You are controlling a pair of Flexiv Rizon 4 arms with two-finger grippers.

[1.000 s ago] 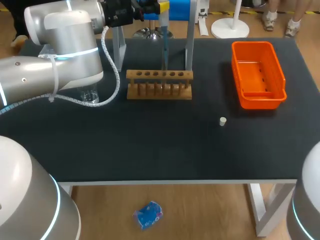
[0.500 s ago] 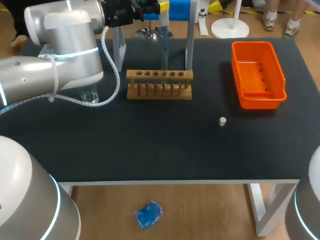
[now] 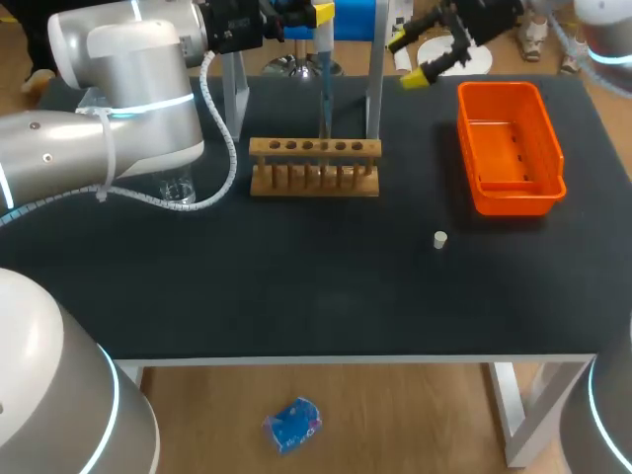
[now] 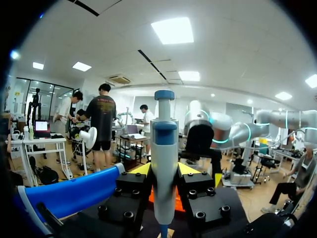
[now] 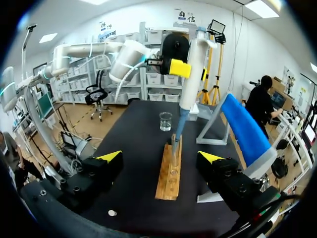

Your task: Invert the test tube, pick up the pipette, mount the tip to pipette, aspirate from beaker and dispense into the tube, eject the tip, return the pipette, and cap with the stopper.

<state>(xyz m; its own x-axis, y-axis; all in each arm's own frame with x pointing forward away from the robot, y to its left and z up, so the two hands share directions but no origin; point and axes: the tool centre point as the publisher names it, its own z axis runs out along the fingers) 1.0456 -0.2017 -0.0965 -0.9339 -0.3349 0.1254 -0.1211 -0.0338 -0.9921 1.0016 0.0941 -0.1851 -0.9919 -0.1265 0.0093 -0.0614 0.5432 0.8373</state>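
Materials and finish, bench and tooling.

Table top [image 3: 296, 296]: matt black, dull and even. Tube rack [image 3: 314, 166]: bare light wood with no gloss. Bin [image 3: 509, 148]: orange moulded plastic with a slight sheen. Pipette [image 4: 164, 163]: smooth plastic, white body with blue bands, semi-gloss. Beaker [image 5: 165, 120] and test tube [image 5: 174, 151]: clear, glass or clear plastic, cannot tell which. Stopper [image 3: 440, 238]: white and dull, material not resolvable. Left arm [image 3: 118, 89]: smooth silver-grey shell, satin finish; its hose [image 3: 233, 148] is white and ribbed. Left gripper [image 4: 164, 173] and right gripper [image 5: 161, 158]: matt black blocks with dark bolt heads; the yellow tips look like plastic.
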